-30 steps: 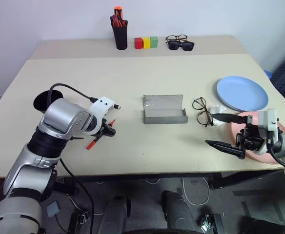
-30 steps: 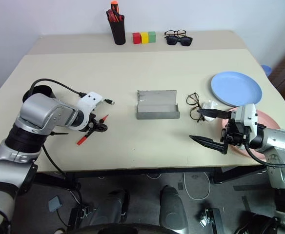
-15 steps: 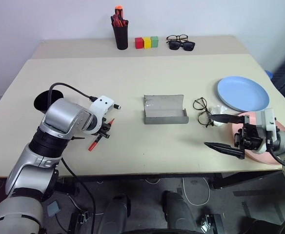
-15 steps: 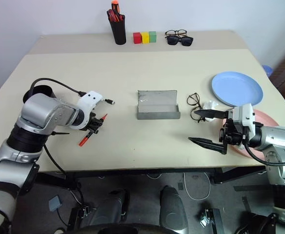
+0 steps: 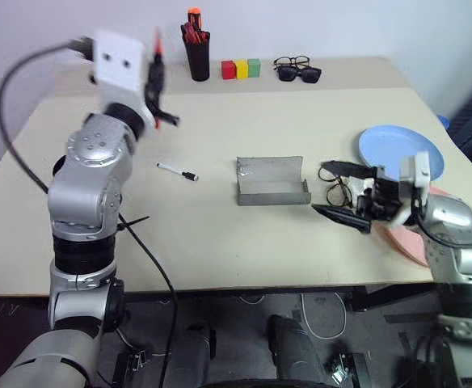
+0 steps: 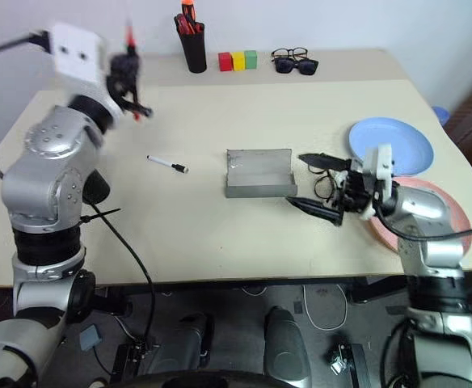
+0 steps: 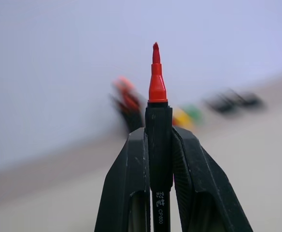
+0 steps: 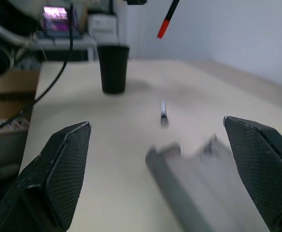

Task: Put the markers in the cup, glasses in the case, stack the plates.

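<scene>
The left gripper point(image 7: 159, 145) is hanging high above the table point(image 5: 244, 242), out toward the ten o'clock corner, with its two black fingers point(image 7: 129, 179) pinched tight on the black middle of the red marker point(image 7: 156, 82), whose red tip is sticking out past the fingertips. The white marker point(image 5: 177, 171) is lying flat on the bare tabletop at about nine o'clock from the grey case point(image 5: 272, 183), well apart from it, its black cap pointing toward the case. The case is sitting open near the middle of the table with its lid standing up. The right gripper point(image 5: 341, 194) is reaching in level from three o'clock, its fingers point(image 8: 59, 169) spread wide and holding nothing, one tip just off the case's three o'clock end and the other over the wire-framed glasses point(image 5: 337, 192), which are lying on the table just beside the case on that side. The blue plate point(image 5: 381, 149) is resting at about two o'clock from the case, and the pink plate point(image 5: 402, 241) is lying near the table's edge at about four o'clock, partly under the right arm. The black cup point(image 8: 113, 67) is standing upright on the nine o'clock side of the table, partly behind the left arm in the head views. At twelve o'clock, along the far edge, a pen holder point(image 5: 197, 58) full of red pens, three coloured blocks point(image 5: 242, 69) and dark sunglasses point(image 5: 301, 73) are standing in a row.
</scene>
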